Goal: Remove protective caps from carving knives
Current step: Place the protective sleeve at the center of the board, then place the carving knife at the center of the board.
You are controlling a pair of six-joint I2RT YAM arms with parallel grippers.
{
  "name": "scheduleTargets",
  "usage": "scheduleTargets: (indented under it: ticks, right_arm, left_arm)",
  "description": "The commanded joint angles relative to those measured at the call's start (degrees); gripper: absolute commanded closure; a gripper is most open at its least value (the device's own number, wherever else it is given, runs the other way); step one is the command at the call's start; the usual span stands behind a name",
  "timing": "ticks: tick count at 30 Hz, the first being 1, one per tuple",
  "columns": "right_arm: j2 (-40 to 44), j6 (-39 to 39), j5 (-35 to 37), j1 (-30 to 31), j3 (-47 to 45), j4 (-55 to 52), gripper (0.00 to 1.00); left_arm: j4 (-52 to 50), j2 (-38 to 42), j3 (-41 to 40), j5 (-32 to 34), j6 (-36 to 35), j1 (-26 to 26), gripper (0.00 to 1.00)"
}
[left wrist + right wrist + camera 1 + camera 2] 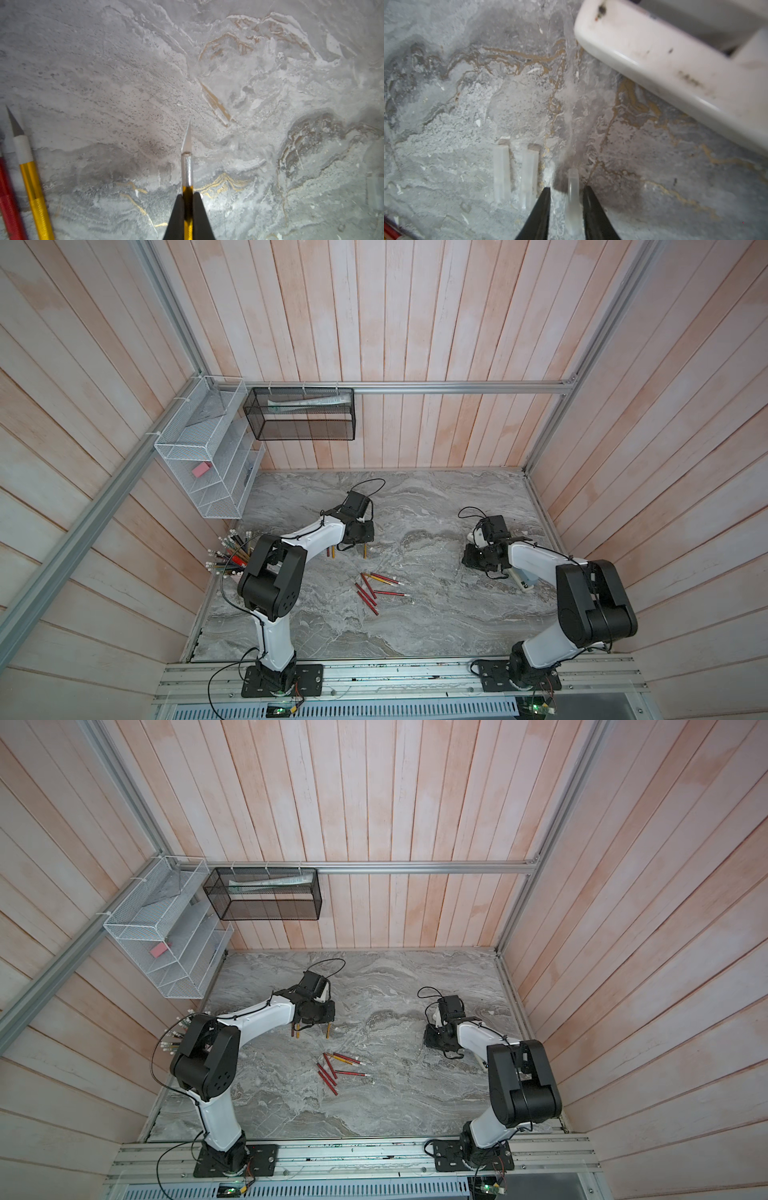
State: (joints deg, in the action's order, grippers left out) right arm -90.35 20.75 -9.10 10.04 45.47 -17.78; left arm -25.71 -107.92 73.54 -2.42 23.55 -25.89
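Your left gripper point(188, 200) is clamped on a yellow knife point(186, 168), lower centre of the left wrist view. The blade is bare and points away from the fingers. Gripping the handle probably leaves the tip end free for pulling.

Your right gripper point(567, 188) has its jaws apart with a cap point(573, 197) between them, bottom centre; can't tell if it touches a finger. It's just beside two caps point(502, 172) lying parallel on the table point(446, 104), which looks like a drop row.

Other knives point(374, 589) lie heaped mid-table in both top views.
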Motion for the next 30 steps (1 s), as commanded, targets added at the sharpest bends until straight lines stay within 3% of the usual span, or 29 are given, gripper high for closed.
scheduleTargets:
  ticks: [1, 11, 21, 30]
  right_arm:
    - [-0.55, -0.27, -0.04, -0.33, -1.08, -0.32, 0.69]
    - [4.63, -0.36, 1.56, -0.55, -0.22, -3.37, 0.65]
    - [11.88, 0.91, 2.54, -0.95, 0.78, -5.24, 0.61]
    - [14.06, 1.19, 1.63, -0.9, 0.51, -5.39, 0.61]
  left_arm:
    - [0.07, -0.71, 0.07, 1.27, -0.85, 0.49, 1.0]
    - [-1.5, -1.97, 0.77, 3.42, -1.36, 1.46, 1.0]
    - [-4.31, -4.62, 3.38, 13.38, -1.82, 2.63, 1.0]
    - [-3.8, -7.45, 4.95, 14.6, -2.63, 5.14, 1.0]
